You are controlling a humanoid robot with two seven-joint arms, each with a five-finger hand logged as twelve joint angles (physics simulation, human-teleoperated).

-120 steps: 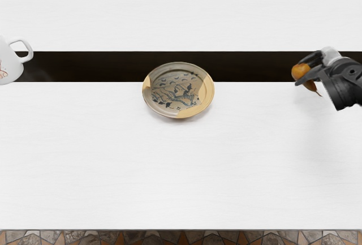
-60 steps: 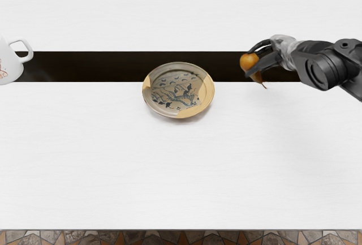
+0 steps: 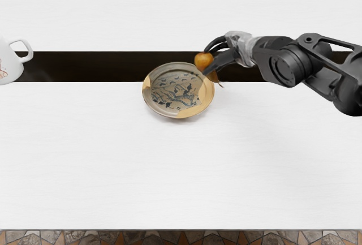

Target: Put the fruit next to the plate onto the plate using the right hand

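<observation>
Right hand (image 3: 223,54) is clamping curled fingers around the fruit (image 3: 203,60), judged light, firm and smooth-skinned, best gripped about its middle, holding it at the plate's (image 3: 147,86) far-right rim.

I see a white surface (image 3: 169,171) split across by a dark gap (image 3: 85,67). Patterned floor tiles (image 3: 169,238) edge the bottom of my view.

Right arm (image 3: 317,67) showing at three o'clock: chunky, rounded shells in matte charcoal, with a big disc-faced drum joint (image 3: 285,63). At its nine o'clock end sits a pale silver-grey wrist cuff (image 3: 242,42), then the right hand (image 3: 223,52) with thin, black, wiry fingers (image 3: 215,43).
</observation>
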